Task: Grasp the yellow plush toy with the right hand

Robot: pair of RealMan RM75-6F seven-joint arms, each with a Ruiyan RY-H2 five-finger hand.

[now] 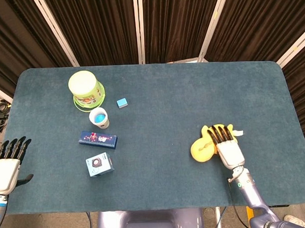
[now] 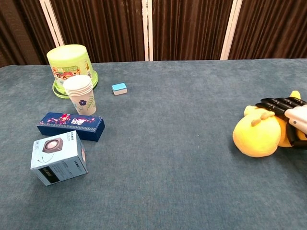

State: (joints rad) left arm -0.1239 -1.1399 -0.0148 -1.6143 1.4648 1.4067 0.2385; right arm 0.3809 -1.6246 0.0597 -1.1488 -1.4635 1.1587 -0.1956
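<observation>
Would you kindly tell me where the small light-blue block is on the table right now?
In the head view the small light-blue block lies on the table's far left part, just right of the upturned green bucket and above the paper cup stack.

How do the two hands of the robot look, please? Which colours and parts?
Both the right hand and the left hand have a white palm shell and black fingers. The right forearm is silver-grey, with a thin dark cable alongside.
</observation>
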